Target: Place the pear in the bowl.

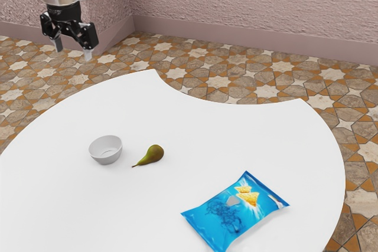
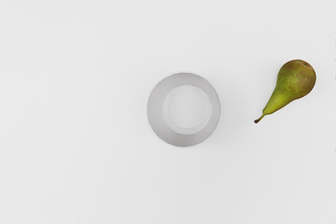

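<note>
white table, cut off, bears pear, bowl.

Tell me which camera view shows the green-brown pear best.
The wrist view: it looks down on the whole green-brown pear, large enough that the brown mottling stands out. The exterior view also shows it whole, but smaller and at a slant, on the white table beside the round light-grey bowl.

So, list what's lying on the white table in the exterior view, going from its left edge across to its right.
Light gray bowl → green-brown pear → blue snack bag.
</note>
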